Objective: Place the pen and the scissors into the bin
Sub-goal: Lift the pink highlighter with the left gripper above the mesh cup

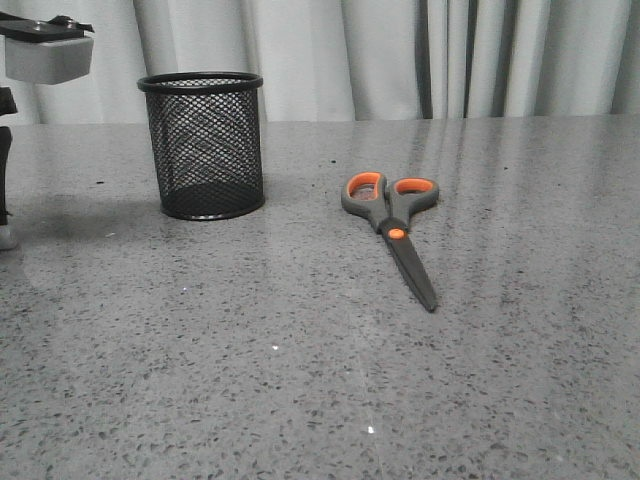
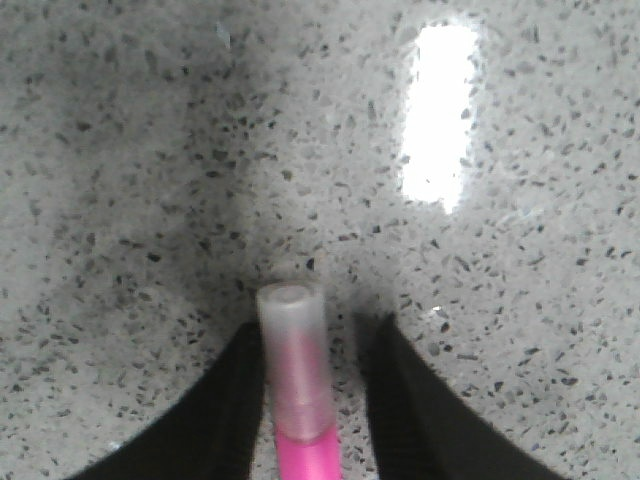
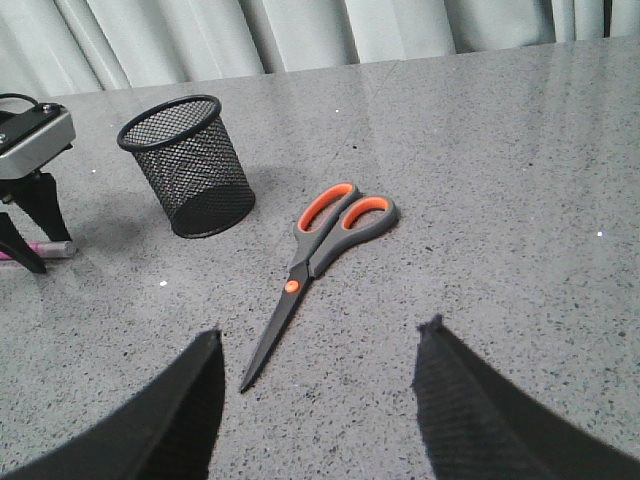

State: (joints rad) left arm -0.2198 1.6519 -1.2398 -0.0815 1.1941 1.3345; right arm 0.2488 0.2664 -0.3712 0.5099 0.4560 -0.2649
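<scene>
The pink pen (image 2: 300, 400) with its whitish cap lies on the table between the fingers of my left gripper (image 2: 312, 345). The gripper is open: one finger is against the pen, the other stands a small gap away. It also shows in the right wrist view (image 3: 50, 255), left of the bin, with the pen (image 3: 58, 247) under it. The black mesh bin (image 1: 203, 145) stands upright at the back left. The scissors (image 1: 392, 225) lie flat to its right, handles towards the back. My right gripper (image 3: 322, 330) is open and empty, well above the table, back from the scissors.
Grey speckled tabletop (image 1: 300, 380) with pale curtains behind. The left arm's wrist block (image 1: 45, 50) shows at the far left edge of the front view, next to the bin.
</scene>
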